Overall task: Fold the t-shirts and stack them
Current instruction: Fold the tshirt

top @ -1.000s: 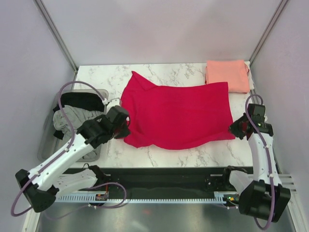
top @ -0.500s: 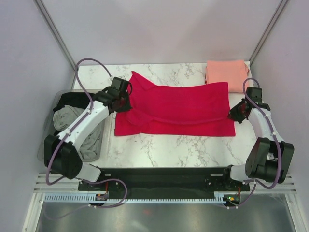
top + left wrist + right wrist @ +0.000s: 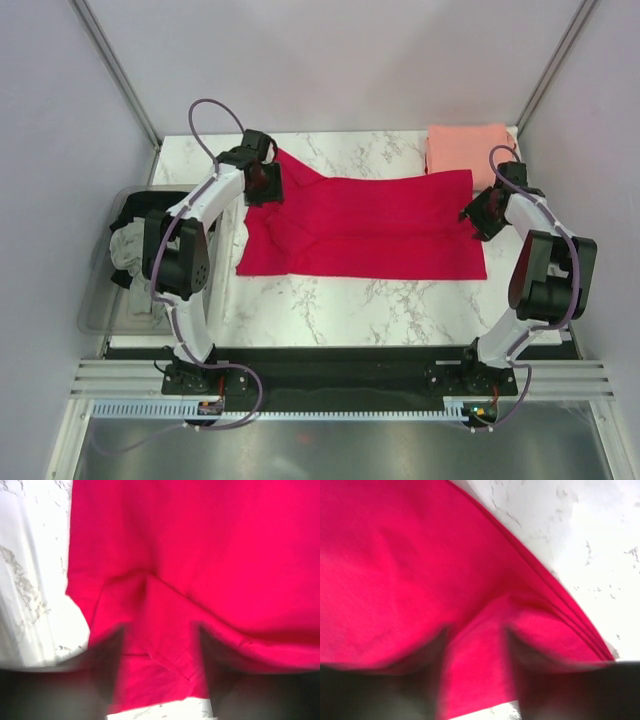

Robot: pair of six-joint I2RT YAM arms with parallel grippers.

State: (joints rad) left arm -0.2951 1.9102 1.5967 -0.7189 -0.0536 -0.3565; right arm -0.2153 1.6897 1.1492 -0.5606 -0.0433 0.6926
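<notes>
Looking at the marble worktop (image 3: 340,300), the red t-shirt (image 3: 370,225) fills the middle of the frame as a wide band, apparently doubled over lengthwise. Upper right sits the pink t-shirt (image 3: 470,150), already folded, probably the stack's base. The clear bin (image 3: 95,300) at the left edge has the grey t-shirt (image 3: 125,245) and black t-shirt (image 3: 135,205) waiting. Left tool (image 3: 262,180) and right tool (image 3: 478,215) are each letting go of one end of the red cloth, I'd guess so the fold lies on the worktop.

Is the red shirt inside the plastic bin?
No, the red shirt lies spread on the marble table, to the right of the bin.
</notes>
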